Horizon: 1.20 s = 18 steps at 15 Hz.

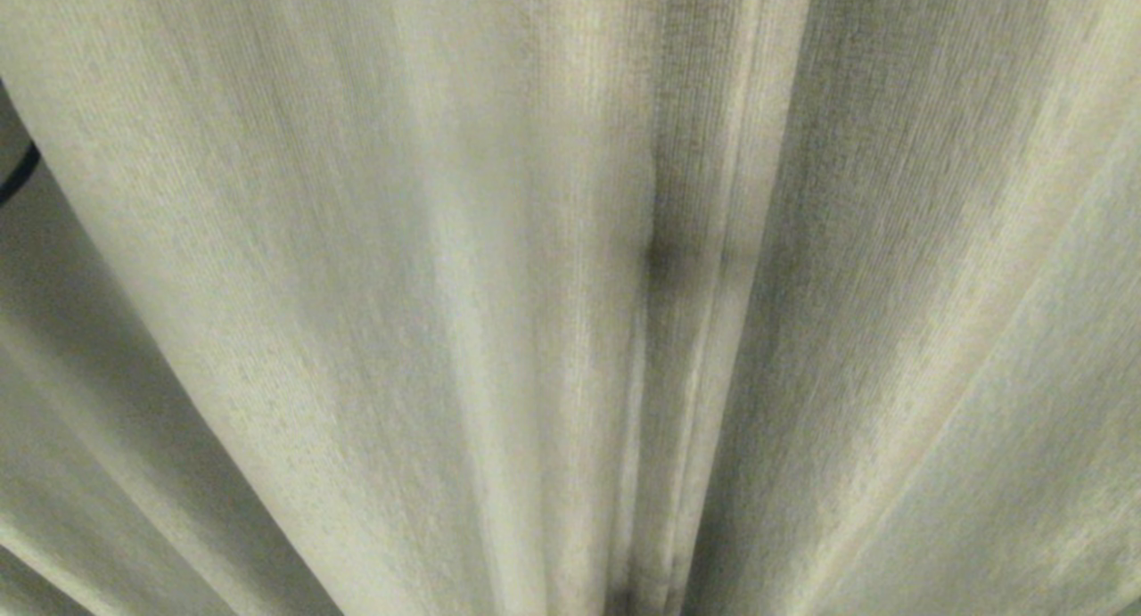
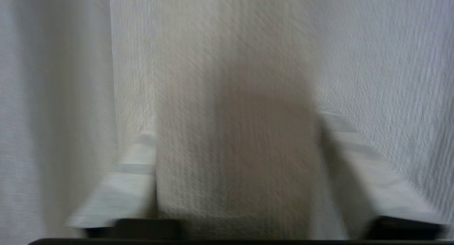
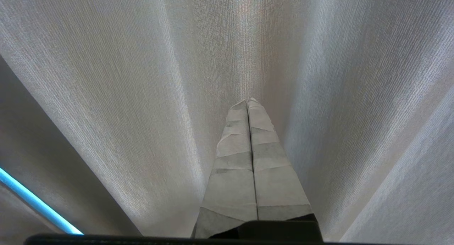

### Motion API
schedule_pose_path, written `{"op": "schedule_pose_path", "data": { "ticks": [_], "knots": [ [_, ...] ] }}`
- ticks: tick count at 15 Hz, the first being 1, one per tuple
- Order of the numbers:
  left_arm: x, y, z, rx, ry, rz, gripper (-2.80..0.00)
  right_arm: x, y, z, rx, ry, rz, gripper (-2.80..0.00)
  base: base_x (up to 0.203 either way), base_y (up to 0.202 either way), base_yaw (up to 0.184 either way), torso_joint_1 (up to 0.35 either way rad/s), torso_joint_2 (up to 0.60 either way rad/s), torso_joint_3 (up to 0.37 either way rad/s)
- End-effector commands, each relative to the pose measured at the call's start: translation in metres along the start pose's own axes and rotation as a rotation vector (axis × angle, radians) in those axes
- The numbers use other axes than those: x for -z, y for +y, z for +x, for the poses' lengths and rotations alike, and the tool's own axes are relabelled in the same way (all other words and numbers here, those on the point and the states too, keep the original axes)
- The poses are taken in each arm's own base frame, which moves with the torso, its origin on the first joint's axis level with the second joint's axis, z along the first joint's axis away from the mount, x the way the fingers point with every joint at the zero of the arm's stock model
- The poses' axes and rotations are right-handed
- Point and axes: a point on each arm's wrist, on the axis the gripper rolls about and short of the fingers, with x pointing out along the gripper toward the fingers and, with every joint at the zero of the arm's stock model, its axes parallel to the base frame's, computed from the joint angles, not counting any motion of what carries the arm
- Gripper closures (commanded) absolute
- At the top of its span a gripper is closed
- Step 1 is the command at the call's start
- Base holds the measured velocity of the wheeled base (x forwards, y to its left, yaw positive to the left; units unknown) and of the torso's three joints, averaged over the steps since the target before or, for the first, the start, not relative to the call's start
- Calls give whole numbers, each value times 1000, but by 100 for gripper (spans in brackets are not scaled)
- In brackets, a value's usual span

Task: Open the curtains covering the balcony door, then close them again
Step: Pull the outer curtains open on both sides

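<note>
The curtains (image 1: 499, 295), pale beige-grey woven fabric in vertical pleats, fill the head view from 9 to 3 o'clock; no floor, wall or writing is visible. Left gripper (image 2: 236, 138): fingers (image 2: 127, 167) spread on both sides of one fold; clamping cannot be told. Right gripper (image 3: 248, 105): fingers clenched together, tips near the fabric.
</note>
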Motion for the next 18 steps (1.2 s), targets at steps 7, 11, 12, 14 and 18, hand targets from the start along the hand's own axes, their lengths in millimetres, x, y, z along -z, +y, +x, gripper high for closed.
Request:
{"op": "schedule_pose_path", "data": {
  "ticks": [7,11,12,14,18],
  "knots": [
    [2,-2,-1,11,12,-5,0,0,0,0,0,-1,0,0,0,0,0,0,0,0],
    [-2,0,-1,0,-2,-1,0,0,0,0,0,-1,0,0,0,0,0,0,0,0],
    [-2,2,0,-10,-2,5,0,0,0,0,0,-1,0,0,0,0,0,0,0,0],
    [-2,8,1,-37,-7,18,0,0,0,0,0,-1,0,0,0,0,0,0,0,0],
    [-2,28,6,-122,-15,35,0,0,0,0,0,-1,0,0,0,0,0,0,0,0]
  ]
}}
